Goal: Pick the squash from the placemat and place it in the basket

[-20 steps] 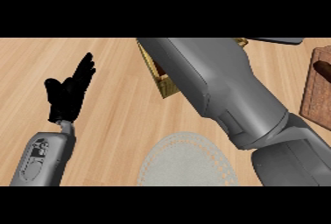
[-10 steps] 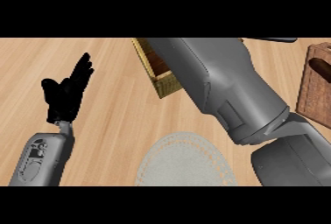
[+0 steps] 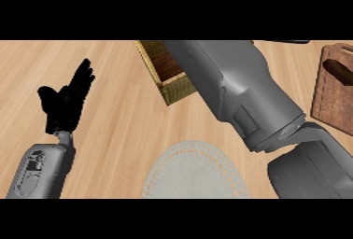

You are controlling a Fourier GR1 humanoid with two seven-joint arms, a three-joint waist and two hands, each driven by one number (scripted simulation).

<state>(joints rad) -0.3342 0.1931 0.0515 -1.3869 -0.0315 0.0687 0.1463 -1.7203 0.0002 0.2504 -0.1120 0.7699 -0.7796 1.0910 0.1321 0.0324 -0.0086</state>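
Head view, single moment. Landmark: the basket [image 3: 167, 74], a woven box with a dark interior, sitting on the wooden counter [image 3: 124, 126]. The placemat [image 3: 195, 172], pale and round with a lacy edge, lies nearer the robot than the basket, well apart from it, and what shows of it is bare: no squash on it. Judgement: pick-up looks done, and the task is in the carry or placing step; release into the basket is what remains. The squash itself is not visible anywhere; cannot tell whether it is held or already in the basket. The right forearm [image 3: 238, 93] runs diagonally over the basket's right side and covers most of its opening, and the right hand lies beyond the view's upper edge, so its fingers and any contents cannot be told. If the squash is held, it would be past the basket's far side, hidden with that hand. The left hand [image 3: 66, 102] shows well to the left of the basket, fingers straight and pointing up, apart, holding nothing, resting. To the right of the basket, a wooden board [image 3: 334, 100] carries a dark brown object [image 3: 339, 69], identity unclear.
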